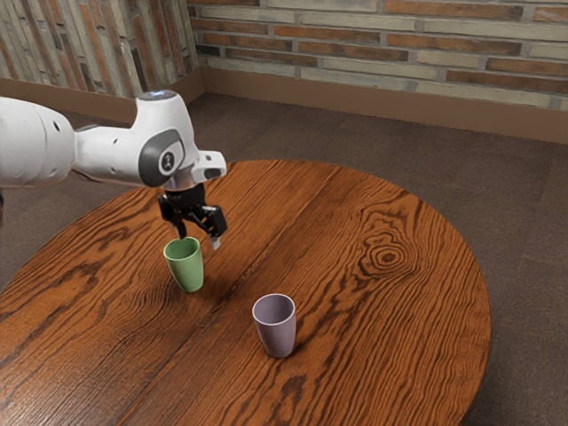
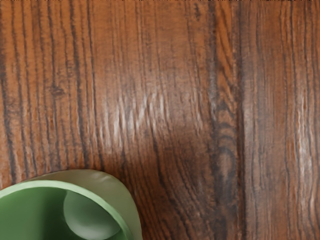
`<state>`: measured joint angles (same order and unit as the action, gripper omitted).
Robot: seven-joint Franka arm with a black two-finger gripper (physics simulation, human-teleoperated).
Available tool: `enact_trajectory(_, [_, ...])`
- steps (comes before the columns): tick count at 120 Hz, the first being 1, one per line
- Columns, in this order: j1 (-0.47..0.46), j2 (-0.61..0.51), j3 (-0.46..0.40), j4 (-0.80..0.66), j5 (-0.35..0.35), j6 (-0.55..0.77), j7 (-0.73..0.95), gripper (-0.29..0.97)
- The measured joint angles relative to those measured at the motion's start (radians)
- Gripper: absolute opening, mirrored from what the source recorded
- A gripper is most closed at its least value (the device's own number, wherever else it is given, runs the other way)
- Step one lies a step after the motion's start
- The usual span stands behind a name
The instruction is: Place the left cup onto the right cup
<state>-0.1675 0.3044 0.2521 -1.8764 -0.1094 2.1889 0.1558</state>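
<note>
- The pale green plastic cup (image 1: 185, 264) stood upright on the round, dark-grained wooden table (image 1: 382, 222), with its open mouth facing up and its long axis vertical.
- Our black two-finger pincer (image 1: 197, 234) hung directly above the green cup, just over its rim, pointing down. It was offset a little toward the side of the rim that faces the exterior view's right.
- Its fingers were spread apart and were pinching nothing. One fingertip sat over the green cup's mouth and the other just outside its wall, so the rim wall appeared to lie between them, ungripped.
- In the wrist view, the green cup (image 2: 60, 210) showed from above, with its hollow inside close under our hand.
- The mauve plastic cup (image 1: 274, 324) stood upright, apart from the green cup, toward the exterior view's right and nearer the camera.
- Our white jointed arm (image 1: 89, 151) reached in level above the green cup, with the wrist bent straight down.
- We judged the coming move to be a short descent and a closing of the fingers on the rim wall.
</note>
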Motion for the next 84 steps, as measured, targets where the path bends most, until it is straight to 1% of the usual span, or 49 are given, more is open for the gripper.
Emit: enact_trajectory(84, [0.000, 0.044, -0.007, 0.016, -0.001, 0.009, -0.019, 0.66])
